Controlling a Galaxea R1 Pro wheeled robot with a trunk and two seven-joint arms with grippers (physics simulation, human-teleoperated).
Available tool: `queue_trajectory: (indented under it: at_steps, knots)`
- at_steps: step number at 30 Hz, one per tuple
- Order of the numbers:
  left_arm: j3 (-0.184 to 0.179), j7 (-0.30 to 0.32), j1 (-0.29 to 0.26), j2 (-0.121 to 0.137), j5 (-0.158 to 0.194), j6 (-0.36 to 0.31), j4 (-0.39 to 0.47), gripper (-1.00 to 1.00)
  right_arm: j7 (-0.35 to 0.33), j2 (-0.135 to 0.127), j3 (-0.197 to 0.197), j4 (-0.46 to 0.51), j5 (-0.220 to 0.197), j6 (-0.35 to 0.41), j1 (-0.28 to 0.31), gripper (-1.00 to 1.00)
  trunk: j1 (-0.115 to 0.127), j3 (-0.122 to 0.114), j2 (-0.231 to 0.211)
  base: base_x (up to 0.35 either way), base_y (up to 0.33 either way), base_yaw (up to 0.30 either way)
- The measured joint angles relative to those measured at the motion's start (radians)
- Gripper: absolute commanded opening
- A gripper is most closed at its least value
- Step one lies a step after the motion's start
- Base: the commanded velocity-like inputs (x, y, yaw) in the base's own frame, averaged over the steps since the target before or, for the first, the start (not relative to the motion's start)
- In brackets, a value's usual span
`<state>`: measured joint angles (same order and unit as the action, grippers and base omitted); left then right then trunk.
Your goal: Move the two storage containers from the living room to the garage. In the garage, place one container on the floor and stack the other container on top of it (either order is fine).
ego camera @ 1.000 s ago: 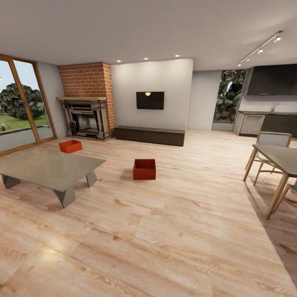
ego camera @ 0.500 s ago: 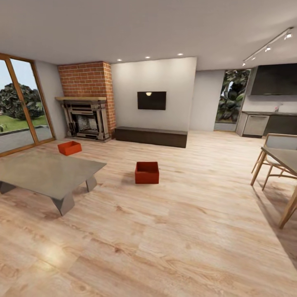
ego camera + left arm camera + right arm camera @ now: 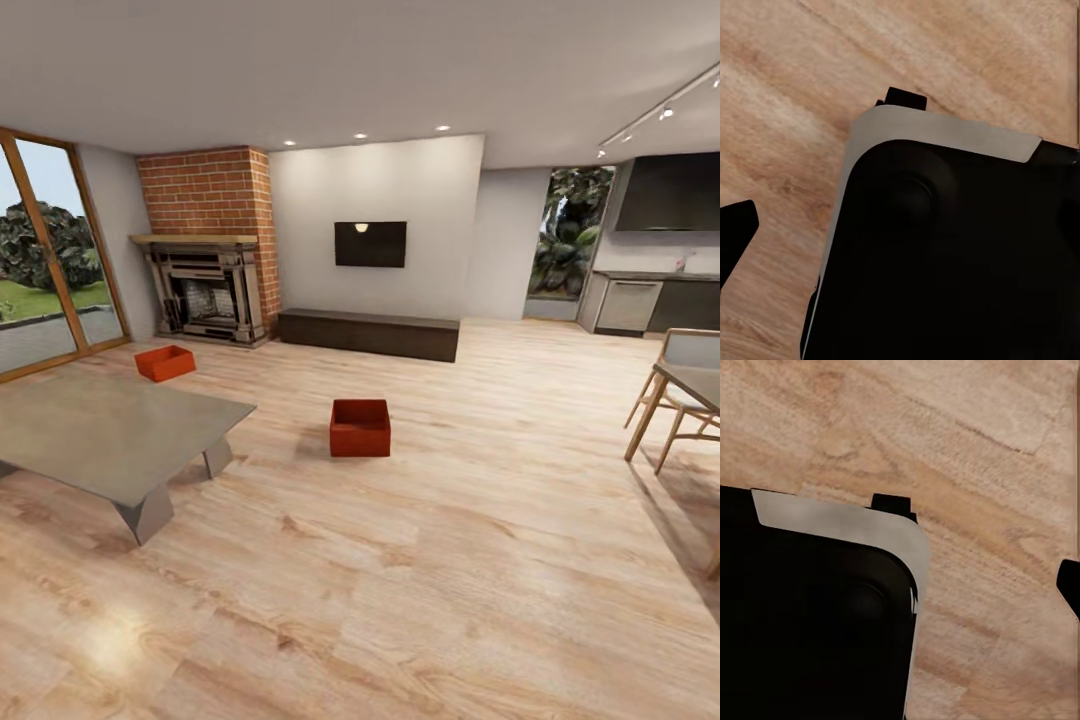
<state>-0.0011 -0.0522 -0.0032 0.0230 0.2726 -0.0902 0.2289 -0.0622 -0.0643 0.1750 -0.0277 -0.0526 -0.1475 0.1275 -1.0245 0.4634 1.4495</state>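
From the head view, the living room opens ahead over a light wood-plank floor (image 3: 430, 560). The nearer storage container (image 3: 360, 428), a red-orange open-top box, sits upright on the planks near the middle of the room, well apart from any furniture. The farther storage container (image 3: 165, 363) rests on the same floor toward the left, between the grey low table (image 3: 100, 430) and the brick fireplace (image 3: 208, 250); it is turned at an angle to the first box. A black television (image 3: 370, 244) hangs on the pale wall above a long dark bench (image 3: 368, 333). Tall glass doors (image 3: 45, 260) with wooden frames stand at the left, showing greenery outside. At the right edge a wooden chair (image 3: 680, 395) and the corner of a dining table (image 3: 695, 385) come into sight, with dark kitchen cabinets (image 3: 665, 250) behind them.

In the left wrist view, the camera looks down at the wood planks, with a large black body edged in pale grey, the robot's base (image 3: 952, 255), taking up much of the picture. A dark pointed tip (image 3: 735, 232) juts in at the edge, probably one finger of the left end effector; whether that end effector is open or closed I cannot tell.

In the right wrist view, the same black, grey-edged base (image 3: 817, 607) lies over the planks, and a small dark tip (image 3: 1071, 585) pokes in at the far edge. The state of the right end effector cannot be told either.
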Motion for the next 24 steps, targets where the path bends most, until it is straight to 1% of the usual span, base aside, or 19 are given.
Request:
queue_trajectory:
  at_steps: [24]
  knots:
    - [0.000, 0.000, 0.000, 0.000, 0.001, 0.000, 0.000, 1.00, 0.000, 0.000, 0.000, 0.000, 0.000, 0.000, 0.000, 1.00, 0.000, 0.000, 0.000, 0.323, 0.000, 0.000]
